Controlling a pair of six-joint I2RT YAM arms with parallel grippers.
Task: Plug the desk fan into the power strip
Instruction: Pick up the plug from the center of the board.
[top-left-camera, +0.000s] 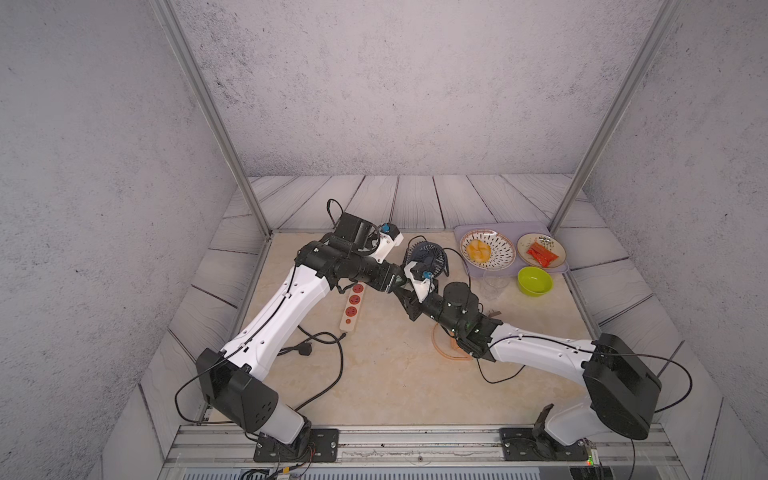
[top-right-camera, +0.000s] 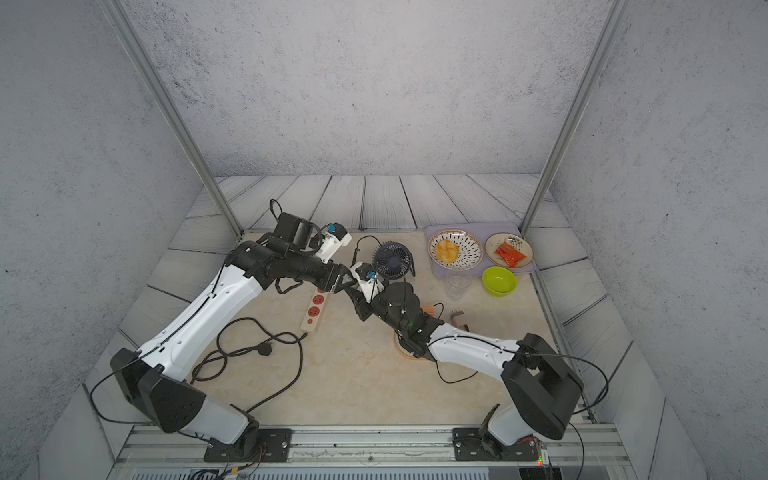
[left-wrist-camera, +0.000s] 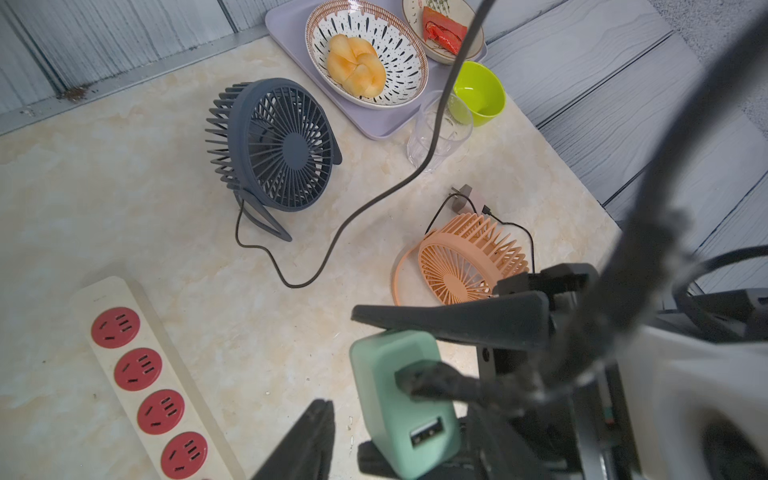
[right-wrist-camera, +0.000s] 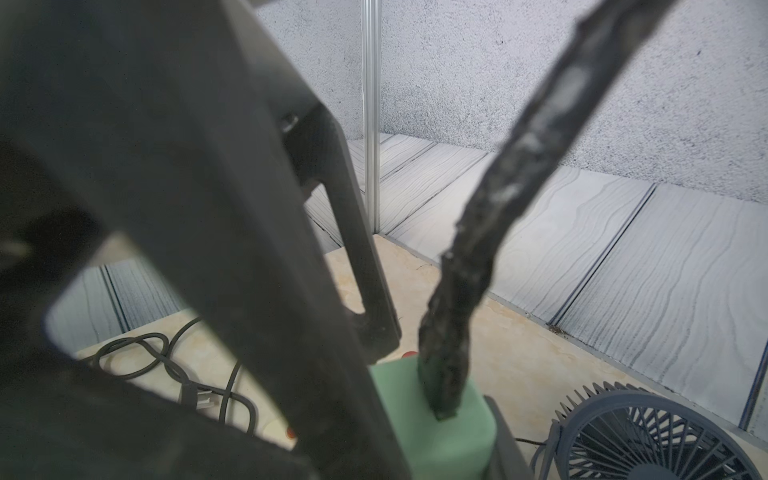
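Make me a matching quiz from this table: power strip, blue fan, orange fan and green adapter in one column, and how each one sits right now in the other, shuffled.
Things:
1 power strip
2 dark blue fan
3 orange fan
4 green adapter

States:
A held up off the table, black cable plugged into it
B standing upright
C flat on the table, the sockets in view empty

Pairs: 1-C; 2-B; 3-B; 4-A
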